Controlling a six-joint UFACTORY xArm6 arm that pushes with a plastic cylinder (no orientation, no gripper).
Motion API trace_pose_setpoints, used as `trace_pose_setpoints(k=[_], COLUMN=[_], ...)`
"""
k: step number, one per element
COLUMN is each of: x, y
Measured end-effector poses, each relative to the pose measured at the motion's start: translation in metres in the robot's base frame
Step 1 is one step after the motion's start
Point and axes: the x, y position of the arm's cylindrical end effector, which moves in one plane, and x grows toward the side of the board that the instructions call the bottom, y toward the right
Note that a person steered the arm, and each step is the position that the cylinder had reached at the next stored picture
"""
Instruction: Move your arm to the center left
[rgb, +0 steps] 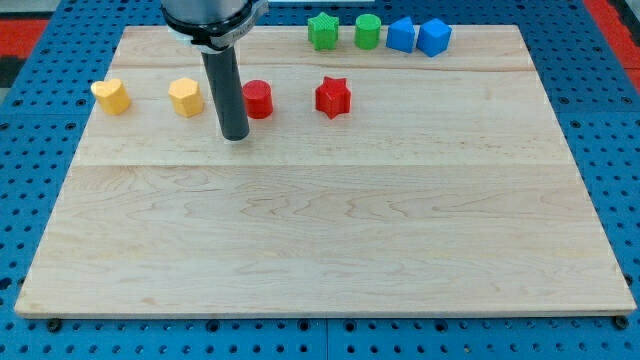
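My tip (236, 137) between yellow hexagon block (185, 97) and red cylinder (258, 99); no tool visible.

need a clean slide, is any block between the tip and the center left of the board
Nothing visible blocks it. My tip sits just below the yellow block and red cylinder. The yellow heart lies farther toward the view's left, above a straight path along the board.

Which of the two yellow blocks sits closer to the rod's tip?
The yellow hexagonal block, just to the view's left of my tip; the yellow heart block lies farther left.
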Motion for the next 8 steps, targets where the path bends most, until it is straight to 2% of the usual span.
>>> trace_pose_setpoints(k=[4, 6, 8], x=[0.003, 0.028, 0.041], y=[0.013, 0.012, -0.052])
